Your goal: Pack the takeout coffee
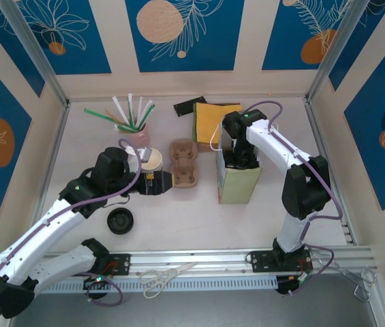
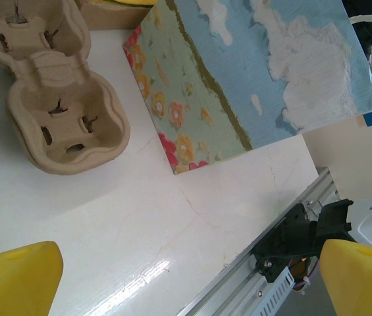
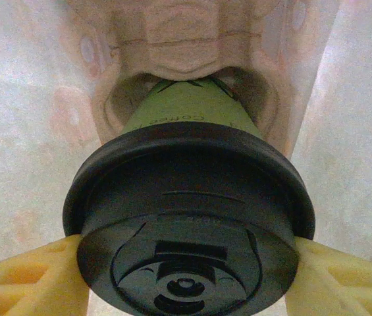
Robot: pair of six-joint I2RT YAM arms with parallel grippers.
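A white tabletop (image 1: 199, 225) lay boxed in by cream walls with blue leaf-printed panels. From above, the right gripper (image 1: 238, 162) was sunk in the mouth of an upright printed paper bag (image 1: 240, 185); the left gripper (image 1: 163, 182) hovered high, close beside a lidless cream-lined paper cup (image 1: 152, 163) and a brown moulded-pulp cup carrier (image 1: 184, 163); a loose round black plastic lid (image 1: 120, 220) lay near the left arm; a pink cup holding green and white straws (image 1: 135, 129) stood at the back.

At the left wrist, the left gripper (image 2: 186, 283) had its yellow fingers (image 2: 14, 280) wide apart over bare table; the cup carrier (image 2: 60, 112) had empty wells; the paper bag (image 2: 238, 72) showed its flowered, clouded side.

At the right wrist, the right gripper (image 3: 186, 273) was clamped by its yellow fingers (image 3: 21, 276) on the black lid of the takeout coffee (image 3: 189, 197), a green-sided paper cup; its base met a well of a pulp tray (image 3: 186, 33) deep between the bag's pale inner walls.
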